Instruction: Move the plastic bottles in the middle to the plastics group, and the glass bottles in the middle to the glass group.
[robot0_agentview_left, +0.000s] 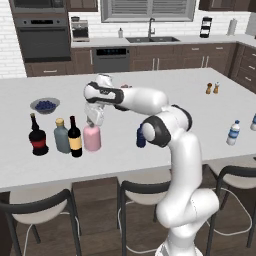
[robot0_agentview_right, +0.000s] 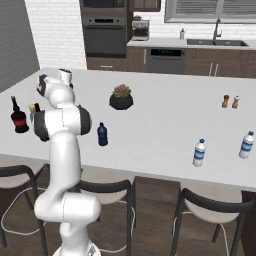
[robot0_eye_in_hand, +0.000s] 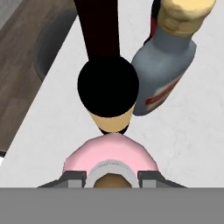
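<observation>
My gripper (robot0_agentview_left: 94, 122) is shut on the neck of the squat pink bottle (robot0_agentview_left: 92, 138), which stands upright at the counter's left. In the hand view my fingertips (robot0_eye_in_hand: 74, 177) flank its tan stopper above the pink body (robot0_eye_in_hand: 109, 151). Right beside it stands the tall dark wine bottle (robot0_agentview_left: 75, 137) (robot0_eye_in_hand: 107, 87), then the grey-blue yellow-capped bottle (robot0_agentview_left: 62, 136) (robot0_eye_in_hand: 166, 57) and the black red-labelled bottle (robot0_agentview_left: 38, 137) (robot0_agentview_right: 19, 117). The small dark-blue bottle (robot0_agentview_left: 141, 137) (robot0_agentview_right: 102, 134) stands alone mid-counter, behind my forearm. Two clear water bottles (robot0_agentview_left: 233, 133) (robot0_agentview_right: 199, 153) stand at the far right.
A bowl of blueberries (robot0_agentview_left: 45, 105) sits behind the left group. A potted plant (robot0_agentview_right: 121, 97) stands mid-counter and two small shakers (robot0_agentview_left: 212, 88) further back right. Stools line the counter's near edge (robot0_agentview_left: 100, 172).
</observation>
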